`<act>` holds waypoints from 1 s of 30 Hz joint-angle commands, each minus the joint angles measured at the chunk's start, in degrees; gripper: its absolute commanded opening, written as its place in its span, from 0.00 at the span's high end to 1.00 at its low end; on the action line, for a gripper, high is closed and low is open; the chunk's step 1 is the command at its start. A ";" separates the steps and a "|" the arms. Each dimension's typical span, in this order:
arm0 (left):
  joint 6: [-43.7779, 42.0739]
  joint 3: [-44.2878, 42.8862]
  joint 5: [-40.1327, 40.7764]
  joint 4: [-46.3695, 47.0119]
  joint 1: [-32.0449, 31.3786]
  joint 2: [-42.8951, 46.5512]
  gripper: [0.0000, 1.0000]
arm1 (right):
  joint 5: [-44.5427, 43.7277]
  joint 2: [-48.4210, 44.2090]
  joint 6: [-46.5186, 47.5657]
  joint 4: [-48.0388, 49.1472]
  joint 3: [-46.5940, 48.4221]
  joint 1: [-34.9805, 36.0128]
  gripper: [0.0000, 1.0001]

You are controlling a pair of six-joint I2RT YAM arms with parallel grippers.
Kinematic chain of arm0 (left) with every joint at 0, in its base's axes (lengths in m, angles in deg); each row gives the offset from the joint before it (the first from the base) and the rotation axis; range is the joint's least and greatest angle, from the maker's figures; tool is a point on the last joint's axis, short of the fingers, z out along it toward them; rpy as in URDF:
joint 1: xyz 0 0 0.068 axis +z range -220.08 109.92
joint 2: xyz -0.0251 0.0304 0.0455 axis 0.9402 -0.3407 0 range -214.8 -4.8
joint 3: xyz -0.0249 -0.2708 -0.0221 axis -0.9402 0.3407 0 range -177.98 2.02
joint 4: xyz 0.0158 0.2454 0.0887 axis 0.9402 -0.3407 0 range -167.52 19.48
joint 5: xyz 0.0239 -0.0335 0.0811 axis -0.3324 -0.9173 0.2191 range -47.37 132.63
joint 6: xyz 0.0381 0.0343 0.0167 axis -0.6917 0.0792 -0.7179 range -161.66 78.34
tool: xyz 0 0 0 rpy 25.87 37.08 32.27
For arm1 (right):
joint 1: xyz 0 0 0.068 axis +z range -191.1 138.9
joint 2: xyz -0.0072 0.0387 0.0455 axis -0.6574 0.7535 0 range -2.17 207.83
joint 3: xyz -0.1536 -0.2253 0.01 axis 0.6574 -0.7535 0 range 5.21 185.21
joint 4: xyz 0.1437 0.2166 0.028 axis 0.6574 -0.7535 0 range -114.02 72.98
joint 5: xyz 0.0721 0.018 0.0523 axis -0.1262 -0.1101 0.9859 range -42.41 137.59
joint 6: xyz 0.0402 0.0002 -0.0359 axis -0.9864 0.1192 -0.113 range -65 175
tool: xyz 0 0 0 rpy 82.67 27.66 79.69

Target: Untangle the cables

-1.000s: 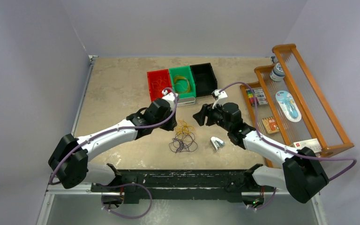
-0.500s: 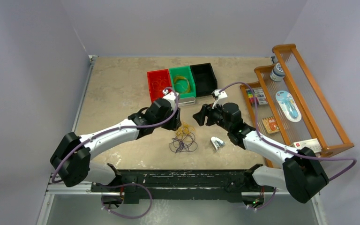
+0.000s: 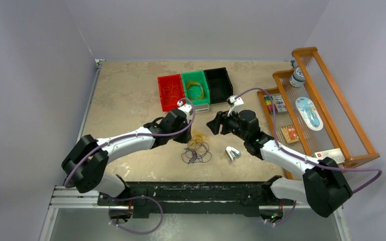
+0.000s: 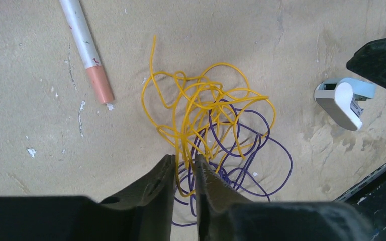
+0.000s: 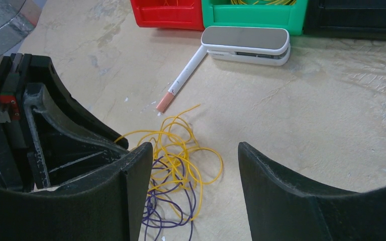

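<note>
A yellow cable [image 4: 206, 100] lies tangled over a dark purple cable [image 4: 261, 150] on the table, also seen from above as a yellow cable [image 3: 198, 136] and a purple cable [image 3: 196, 154]. My left gripper [image 4: 184, 159] is down at the near edge of the tangle, its jaws almost together with a yellow strand between them; from above it sits at the tangle's left [image 3: 189, 133]. My right gripper [image 5: 196, 148] is open and empty, hovering above and right of the tangle [image 3: 212, 125]. The right wrist view shows the yellow cable [image 5: 181, 135] and the purple cable [image 5: 171, 211].
A white pen with a pink tip [image 4: 88, 50] lies left of the tangle; a small blue-white stapler [image 3: 232, 153] lies to its right. Red [image 3: 170, 91], green [image 3: 196, 88] and black [image 3: 218, 84] bins stand behind, with a white stapler [image 5: 246, 45]. A wooden rack [image 3: 321, 105] is at the right.
My left arm has moved down to the tangle, bringing its gripper onto the yellow cable. The right arm has not moved.
</note>
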 commanded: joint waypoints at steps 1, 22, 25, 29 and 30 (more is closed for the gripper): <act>0.59 -0.17 -0.34 3.01 -0.20 0.25 0.87 | -0.04 0.42 -0.24 3.02 0.41 0.13 0.34; -3.10 -10.17 1.01 -7.35 -0.21 6.20 1.00 | 7.77 3.54 2.09 11.22 0.87 0.25 0.32; -3.39 -11.41 0.15 -7.99 -0.21 6.29 1.00 | 8.28 3.27 2.42 13.37 -0.07 0.44 0.30; -3.65 -12.27 -1.35 -8.17 -0.20 6.34 1.00 | 8.28 3.42 2.31 15.68 -1.04 0.58 0.28; -3.77 -12.49 -1.52 -8.31 -0.21 6.36 1.00 | 8.41 3.67 2.27 16.25 -1.23 0.56 0.27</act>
